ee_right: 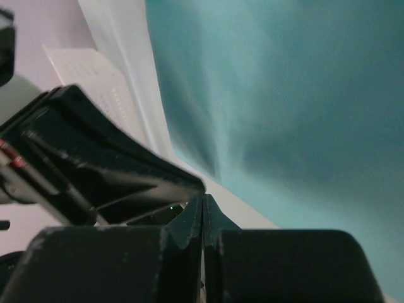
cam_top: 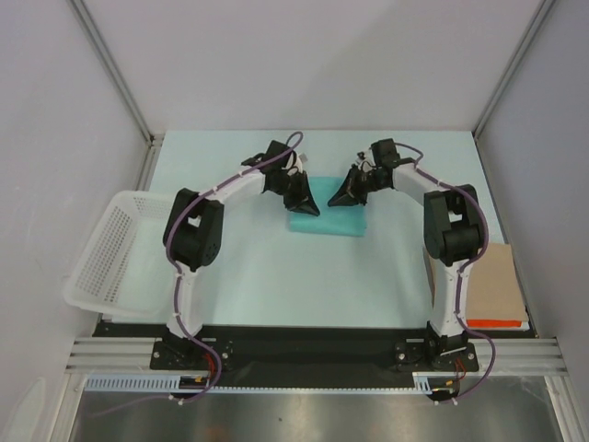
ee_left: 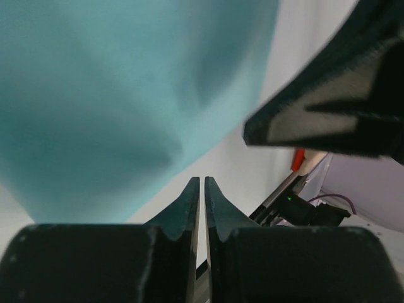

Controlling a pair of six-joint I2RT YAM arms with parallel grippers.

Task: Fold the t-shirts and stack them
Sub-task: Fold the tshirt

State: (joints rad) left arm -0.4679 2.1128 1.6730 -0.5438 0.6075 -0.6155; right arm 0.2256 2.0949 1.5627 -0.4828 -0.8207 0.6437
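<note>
L pincer [ee_left: 202, 184]: fingers pressed together, only a hairline slit between the tips, w/ nothing caught in it. R pincer [ee_right: 202, 202]: also clenched tip to tip, empty. Each wrist view shows the other pincer's dark body close alongside, so the two sit near each other, tips angled inward.

Just past both sets of tips is the t-shirt [cam_top: 329, 222]: plain teal, no print, filling most of each wrist view as soft blurred cloth w/ a few shallow creases. Can't tell whether either pincer touches it.

From the top camera, the shirt is one compact folded rectangle lying flat on the pale table [cam_top: 248, 276]. The L and R pincer [cam_top: 306, 204] tips are close together over its middle. Part of the cloth runs from them toward the arm bases.

A white mesh basket [cam_top: 106, 258] sits well off to the L pincer's left. A brown cardboard sheet [cam_top: 499, 276] lies well off to the R pincer's right.
</note>
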